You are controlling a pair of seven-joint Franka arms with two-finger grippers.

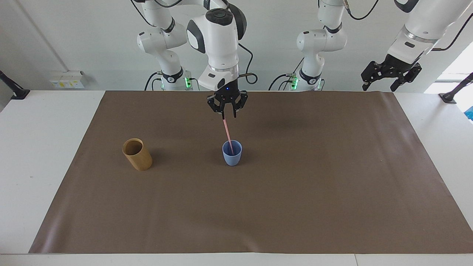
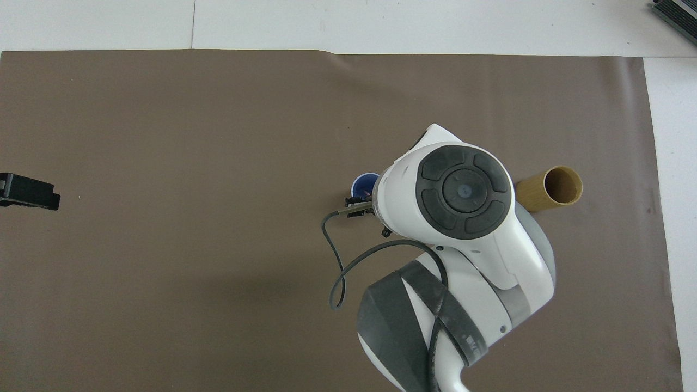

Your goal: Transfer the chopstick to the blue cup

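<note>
Now the right tool (image 1: 227,113), fingers parted, hangs over the blue cup (image 1: 232,153); the chopstick (image 1: 227,135) leans inside it. Retreating carelessly could snag the stick's top and tip the cup. The left tool (image 1: 391,72) waits open, well apart.

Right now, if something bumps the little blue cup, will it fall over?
Probably yes. The blue cup is small and narrows toward its base, so it likely tips easily. The chopstick leans in it and sticks up far above the rim, probably making it top-heavy.
</note>
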